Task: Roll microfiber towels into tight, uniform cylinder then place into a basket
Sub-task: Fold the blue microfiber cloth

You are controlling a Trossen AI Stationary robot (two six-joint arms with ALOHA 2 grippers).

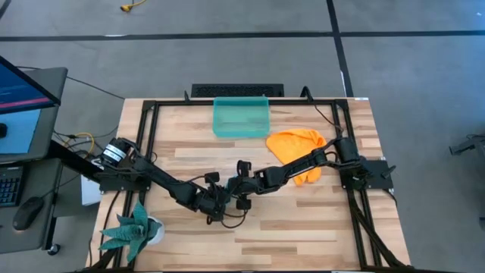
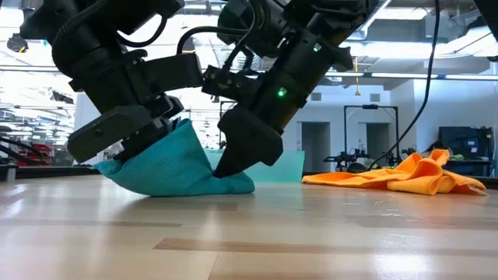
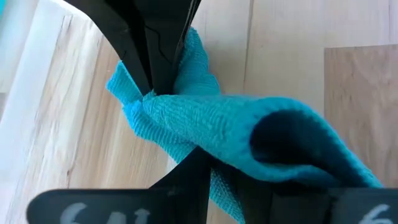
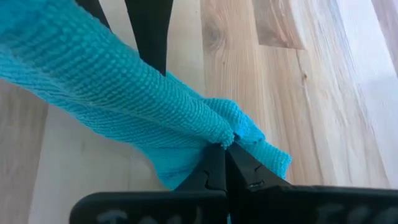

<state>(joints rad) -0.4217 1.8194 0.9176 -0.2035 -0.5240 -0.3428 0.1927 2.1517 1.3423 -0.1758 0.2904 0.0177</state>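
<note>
- The left gripper is low over the middle of the table, its fingers drawn narrow and clamped on one end of the teal-blue towel; its own wrist view shows the cloth folded over into a loose, open-ended roll lying across those fingers.
- The right gripper meets it from the other side, fingers pressed fully together with a corner of the same towel pinched between the tips; in the low view its tip is down at the table surface, at the towel's near edge.
- Between the two grippers the teal-blue towel sits bunched on the wood, one side lifted up toward the left gripper and the other end tapering flat on the table beneath the right one.
- In the high view both dark arms converge at the table's centre, the left gripper and the right gripper just beside each other; the towel is almost wholly hidden under them there.
- The orange-yellow towel lies crumpled and unrolled on the table on the right arm's side, partly under that arm, well apart from the grippers.
- The basket stands at the far edge of the table, just beside the orange-yellow towel, with no towel in it.
- A green spiky-leaved plant in a white pot sits at the near corner on the left arm's side.
</note>
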